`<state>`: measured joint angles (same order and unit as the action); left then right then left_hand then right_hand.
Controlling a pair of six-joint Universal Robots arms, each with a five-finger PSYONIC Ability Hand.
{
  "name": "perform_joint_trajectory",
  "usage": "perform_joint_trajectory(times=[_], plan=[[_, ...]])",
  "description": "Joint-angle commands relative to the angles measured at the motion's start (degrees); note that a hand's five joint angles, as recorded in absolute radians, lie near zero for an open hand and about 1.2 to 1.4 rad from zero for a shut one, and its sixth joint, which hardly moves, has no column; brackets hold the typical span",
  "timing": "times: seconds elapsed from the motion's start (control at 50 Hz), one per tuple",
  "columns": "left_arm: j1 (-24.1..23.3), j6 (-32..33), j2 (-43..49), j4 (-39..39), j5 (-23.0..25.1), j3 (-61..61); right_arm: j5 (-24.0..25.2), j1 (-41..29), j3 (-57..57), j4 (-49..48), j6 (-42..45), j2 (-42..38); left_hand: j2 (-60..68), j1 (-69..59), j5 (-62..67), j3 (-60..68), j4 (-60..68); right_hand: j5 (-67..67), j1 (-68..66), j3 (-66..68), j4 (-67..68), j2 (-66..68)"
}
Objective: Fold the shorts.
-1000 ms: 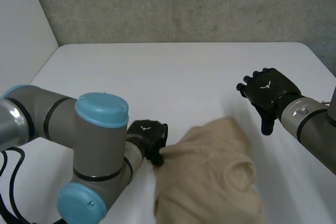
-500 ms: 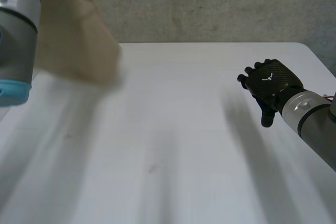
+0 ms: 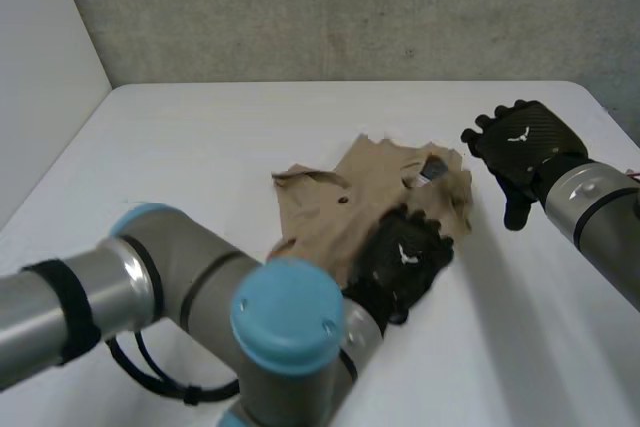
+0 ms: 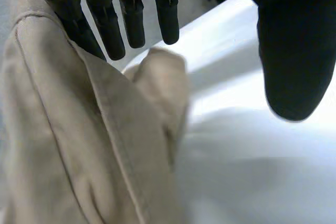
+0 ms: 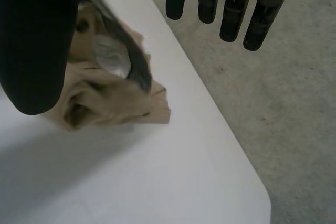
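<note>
The tan shorts (image 3: 365, 192) lie crumpled near the middle of the white table (image 3: 200, 147), with a dark label showing at their right end. My left hand (image 3: 405, 255) is moving above the near right part of the heap. In the left wrist view its fingers (image 4: 131, 14) are straight and the thumb stands well apart, with the shorts (image 4: 79, 145) under the fingertips and nothing pinched. My right hand (image 3: 520, 152) hovers open just right of the shorts, not touching them. In the right wrist view the shorts (image 5: 105, 95) lie beside its thumb (image 5: 37, 51).
A grey concrete wall (image 3: 350, 7) runs behind the table's far edge, and a white wall stands at the left. The right wrist view shows the table's edge (image 5: 210, 129) with grey floor (image 5: 273, 103) beyond it. My left arm (image 3: 180, 287) crosses the near part of the table.
The left arm swung the shorts up off the near table and brought them down further back, near the middle. Its hand has opened. The right hand has barely moved.
</note>
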<state>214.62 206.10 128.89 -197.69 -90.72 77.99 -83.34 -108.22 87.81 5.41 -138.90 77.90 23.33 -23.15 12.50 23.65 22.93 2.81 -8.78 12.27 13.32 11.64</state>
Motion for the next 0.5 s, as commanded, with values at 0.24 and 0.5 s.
perform_joint_trajectory(times=[0.24,0.5], plan=[[8.79,-0.52,-19.38,1.6,-0.69,0.85,-0.5,2.22,-1.23,-0.4,-6.64,0.15,-3.02,2.85,-2.19,-3.34,-2.63,-2.81,-1.22,-2.27,-3.32,-1.64],[24.7,-8.77,-20.43,7.93,-1.13,6.64,-0.06,-8.14,1.57,-0.04,-13.77,0.59,-2.85,2.68,-2.03,-3.17,-2.46,-2.81,-1.22,-2.27,-3.32,-1.64]])
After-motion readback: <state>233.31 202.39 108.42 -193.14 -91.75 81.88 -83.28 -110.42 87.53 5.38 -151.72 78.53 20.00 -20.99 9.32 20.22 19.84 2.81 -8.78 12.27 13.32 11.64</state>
